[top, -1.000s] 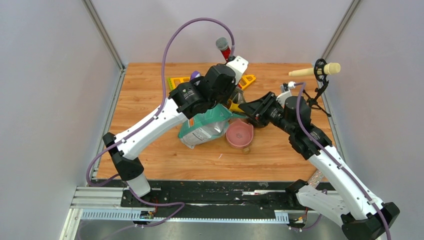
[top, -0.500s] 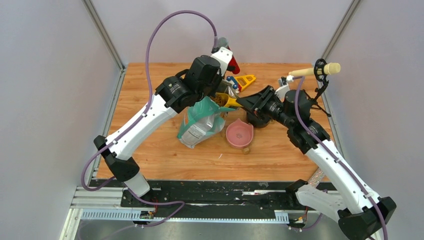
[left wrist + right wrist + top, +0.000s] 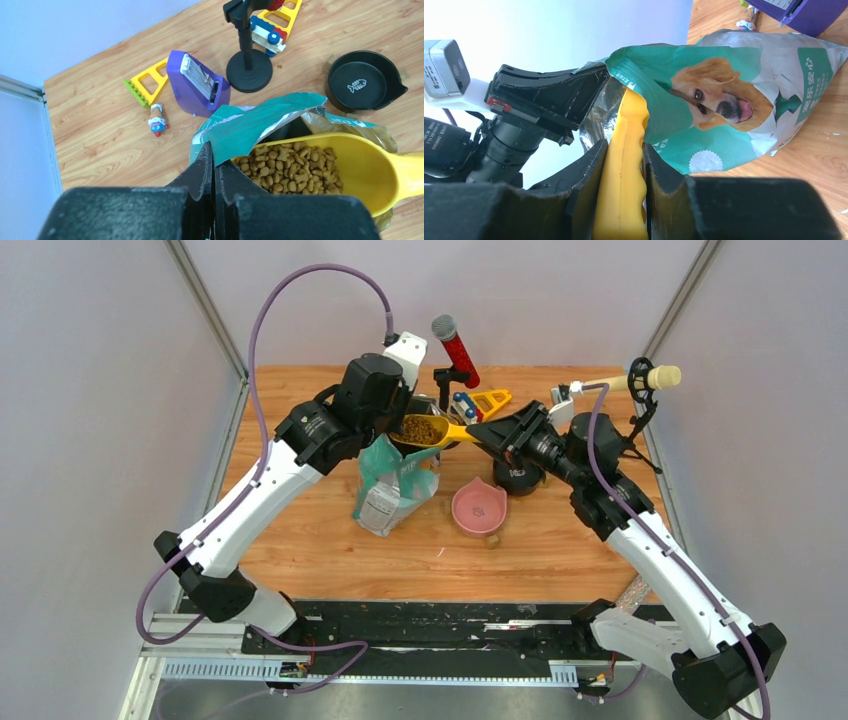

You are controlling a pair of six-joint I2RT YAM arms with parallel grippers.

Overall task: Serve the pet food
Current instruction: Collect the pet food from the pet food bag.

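The teal-green dog-print bag (image 3: 392, 488) stands open on the table, and my left gripper (image 3: 214, 155) is shut on its torn top edge (image 3: 250, 127). My right gripper (image 3: 624, 148) is shut on the handle of a yellow scoop (image 3: 626, 120). The scoop (image 3: 428, 430) is level over the bag's mouth, heaped with brown pet food (image 3: 290, 165). A pink bowl (image 3: 478, 508) sits on the table right of the bag, below my right gripper (image 3: 482, 432). The bag's inside shows silver at the mouth.
A black bowl (image 3: 365, 82) lies behind the bag on the right. A microphone stand (image 3: 248, 70), a purple box (image 3: 197, 82), yellow toy pieces (image 3: 147, 82) and a small figure (image 3: 157, 120) crowd the far side. A beige microphone (image 3: 640, 380) juts in at the right edge.
My left arm has swung left and up, pulling the bag upright. The scoop has come out of the bag's mouth full of kibble and now sits higher.
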